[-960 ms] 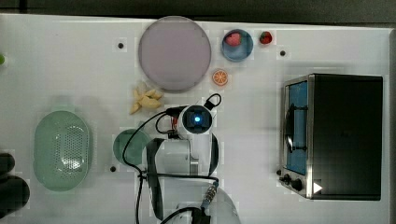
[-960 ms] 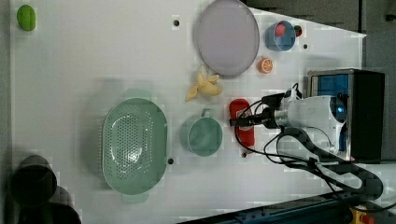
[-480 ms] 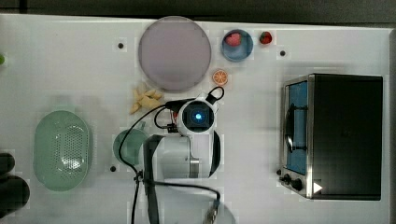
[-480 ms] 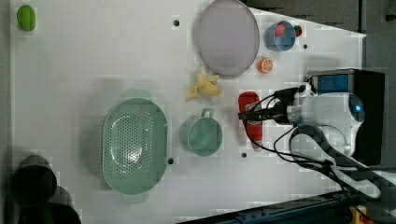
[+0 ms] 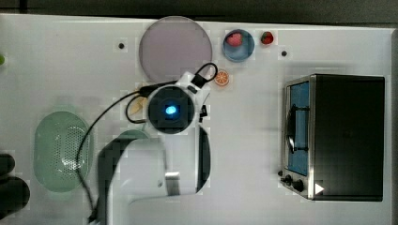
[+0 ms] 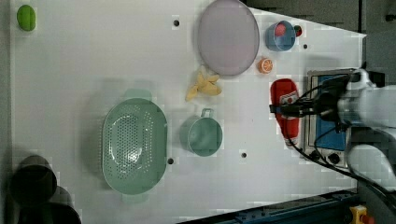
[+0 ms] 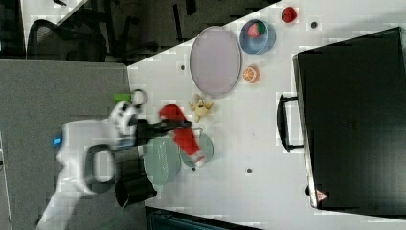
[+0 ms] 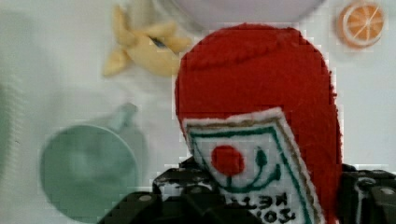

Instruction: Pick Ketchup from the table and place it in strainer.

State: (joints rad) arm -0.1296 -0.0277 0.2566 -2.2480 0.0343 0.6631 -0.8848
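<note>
Gripping fuzzy red felt Ketchup (image 8: 261, 102), black tool (image 6: 280, 110), perforated mint oval strainer (image 6: 134, 145)

Bright, even light washes the white bench (image 5: 328, 42) almost flat, with faint soft shadows beside the strainer (image 6: 134, 145). Blocky compression speckles object edges. The moving arm smears in the right view. In the wrist view the green cup (image 8: 88, 172) is out of focus.

Ketchup (image 8: 261, 107) neck hidden — lower label cut off.
</note>
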